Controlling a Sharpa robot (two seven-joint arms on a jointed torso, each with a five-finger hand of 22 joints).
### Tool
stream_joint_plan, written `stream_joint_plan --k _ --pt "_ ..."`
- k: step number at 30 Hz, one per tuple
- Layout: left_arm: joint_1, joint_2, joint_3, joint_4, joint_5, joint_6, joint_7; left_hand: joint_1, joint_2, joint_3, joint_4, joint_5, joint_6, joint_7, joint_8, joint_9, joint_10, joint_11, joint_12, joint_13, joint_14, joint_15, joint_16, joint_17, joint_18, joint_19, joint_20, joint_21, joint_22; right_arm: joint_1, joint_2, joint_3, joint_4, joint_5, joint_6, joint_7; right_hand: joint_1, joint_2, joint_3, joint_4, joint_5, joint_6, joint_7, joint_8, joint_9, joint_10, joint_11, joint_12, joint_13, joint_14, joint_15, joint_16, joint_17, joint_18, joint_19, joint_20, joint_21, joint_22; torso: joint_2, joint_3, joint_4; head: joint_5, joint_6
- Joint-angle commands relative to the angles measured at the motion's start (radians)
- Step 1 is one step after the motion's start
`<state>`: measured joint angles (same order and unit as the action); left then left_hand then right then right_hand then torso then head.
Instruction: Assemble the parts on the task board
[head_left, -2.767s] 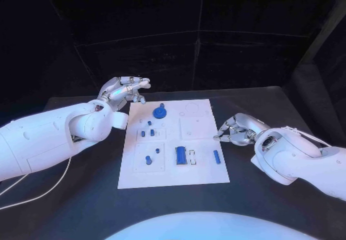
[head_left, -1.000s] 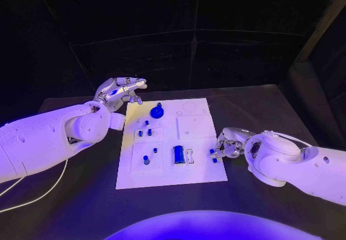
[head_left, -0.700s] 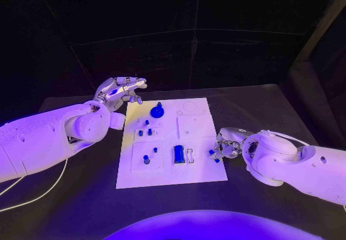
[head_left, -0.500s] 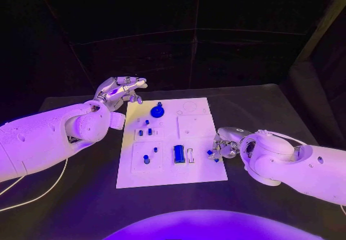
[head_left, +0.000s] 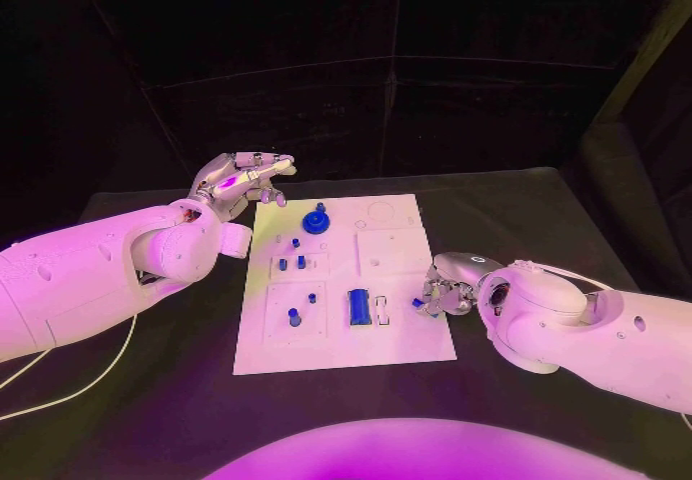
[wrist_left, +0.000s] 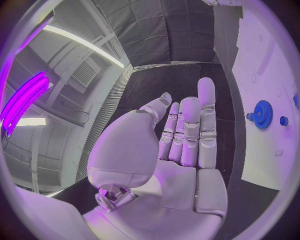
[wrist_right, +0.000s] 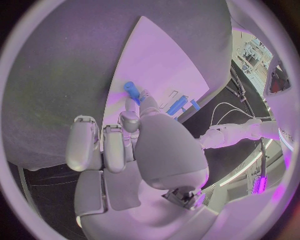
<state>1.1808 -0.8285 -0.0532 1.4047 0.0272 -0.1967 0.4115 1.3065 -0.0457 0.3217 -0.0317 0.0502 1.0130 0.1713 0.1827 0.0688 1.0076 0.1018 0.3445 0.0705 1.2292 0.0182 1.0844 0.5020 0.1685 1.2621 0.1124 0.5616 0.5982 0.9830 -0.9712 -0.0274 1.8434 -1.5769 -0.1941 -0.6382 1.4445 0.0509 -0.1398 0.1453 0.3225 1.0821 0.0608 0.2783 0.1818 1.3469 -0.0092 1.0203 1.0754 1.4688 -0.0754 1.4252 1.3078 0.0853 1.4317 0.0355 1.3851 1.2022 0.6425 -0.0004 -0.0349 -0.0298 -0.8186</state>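
1. While my left hand (head_left: 240, 178) hangs off the board's far left corner, its fingers are loosely apart and hold nothing; the left wrist view has them straight up side by side, palm bare.
2. Task board (head_left: 397, 340) lies flat mid-table, between my two arms.
3. Far end of the board: blue gear (head_left: 316, 222) sits near the left hand, not touched. I'd say it is already seated, can't confirm.
4. Left column: a few small blue pegs (head_left: 296, 264) stand or lie in the panels, one more blue peg (head_left: 294, 319) lower down. Whether they are pressed home I can't tell.
5. Centre: blue block (head_left: 358, 306) lies lengthwise beside a pale slot piece, looks placed.
6. Right edge: small blue part (head_left: 420, 301) is at my right hand's fingertips. In the right wrist view the part (wrist_right: 131, 91) is pinched between thumb and a finger, the other fingers curled in beside it.
7. Right hand (head_left: 446, 291) is held up at the board's right edge, the pinched part well above the board.
8. My read: roughly midway. Several parts sit in place, this one needs seating, and the far-right panels look unfilled.
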Motion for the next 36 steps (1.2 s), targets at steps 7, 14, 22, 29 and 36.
stream_joint_plan --k 7,14,22,29,36 --pt "0.001 -0.002 0.0 0.002 0.001 0.015 0.002 0.001 0.004 -0.005 0.001 0.002 -0.008 -0.001 0.005 -0.001 -0.007 0.003 0.005 -0.001 -0.005 0.0 -0.004 -0.001 0.013 -0.001 0.002 -0.006 -0.002 -0.002 -0.005 -0.002 0.025 0.051 -0.167 -0.018 0.0 0.002 0.037 0.008 0.075 0.014 0.0 -0.004 0.002 0.012 -0.01 0.013 0.014 0.062 -0.009 0.003 0.055 -0.014 0.001 -0.009 0.006 0.004 0.0 -0.0004 -0.0006 0.003 0.0" --pt "0.001 -0.003 0.0 0.004 0.001 0.015 0.001 0.001 0.004 -0.005 0.001 0.002 -0.008 -0.001 0.005 -0.001 -0.007 0.003 0.005 -0.001 -0.005 0.0 -0.004 -0.001 0.013 -0.001 0.002 -0.006 -0.002 -0.002 -0.001 -0.002 0.036 0.075 -0.228 -0.02 -0.016 -0.009 0.048 0.022 0.085 0.022 -0.002 -0.005 0.003 0.016 -0.011 0.014 0.016 0.063 -0.01 0.004 0.056 -0.014 0.002 -0.01 0.006 0.004 0.001 -0.0008 -0.0005 0.004 -0.002" --pt "0.001 -0.004 0.0 0.004 0.001 0.016 0.001 0.001 0.004 -0.005 0.001 0.002 -0.008 -0.001 0.005 -0.001 -0.007 0.003 0.005 -0.001 -0.005 0.0 -0.004 -0.001 0.013 -0.001 0.002 -0.006 -0.002 -0.002 0.029 -0.002 0.031 0.146 -0.219 -0.02 -0.035 -0.023 0.056 0.038 0.085 0.027 -0.003 -0.008 0.004 0.02 -0.012 0.018 0.019 0.063 -0.011 0.005 0.058 -0.014 0.003 -0.011 0.006 0.005 0.0 -0.0007 -0.0004 0.006 -0.003" --pt "0.001 -0.003 0.0 0.004 0.001 0.017 0.0 0.001 0.005 -0.005 0.001 0.002 -0.008 -0.001 0.005 -0.001 -0.008 0.003 0.005 -0.001 -0.005 0.0 -0.004 -0.002 0.013 -0.001 0.002 -0.007 -0.002 -0.002 0.071 -0.002 0.007 0.228 -0.165 -0.023 -0.047 -0.029 0.063 0.051 0.086 0.032 -0.004 -0.009 0.005 0.022 -0.012 0.021 0.021 0.064 -0.011 0.008 0.061 -0.014 0.004 -0.012 0.008 0.008 0.0 -0.0008 0.0014 0.007 -0.004" --pt "0.001 -0.002 0.0 0.004 0.001 0.018 -0.002 0.002 0.005 -0.005 0.0 0.002 -0.008 -0.002 0.005 -0.001 -0.008 0.002 0.005 -0.001 -0.006 0.0 -0.004 -0.004 0.013 -0.001 0.002 -0.007 -0.002 -0.002 0.1 -0.002 -0.012 0.243 -0.131 -0.026 -0.053 -0.03 0.068 0.057 0.086 0.037 -0.006 -0.008 0.007 0.022 -0.013 0.02 0.021 0.064 -0.012 0.008 0.061 -0.015 0.005 -0.012 0.008 0.01 0.001 -0.0009 -0.0004 0.012 -0.004"
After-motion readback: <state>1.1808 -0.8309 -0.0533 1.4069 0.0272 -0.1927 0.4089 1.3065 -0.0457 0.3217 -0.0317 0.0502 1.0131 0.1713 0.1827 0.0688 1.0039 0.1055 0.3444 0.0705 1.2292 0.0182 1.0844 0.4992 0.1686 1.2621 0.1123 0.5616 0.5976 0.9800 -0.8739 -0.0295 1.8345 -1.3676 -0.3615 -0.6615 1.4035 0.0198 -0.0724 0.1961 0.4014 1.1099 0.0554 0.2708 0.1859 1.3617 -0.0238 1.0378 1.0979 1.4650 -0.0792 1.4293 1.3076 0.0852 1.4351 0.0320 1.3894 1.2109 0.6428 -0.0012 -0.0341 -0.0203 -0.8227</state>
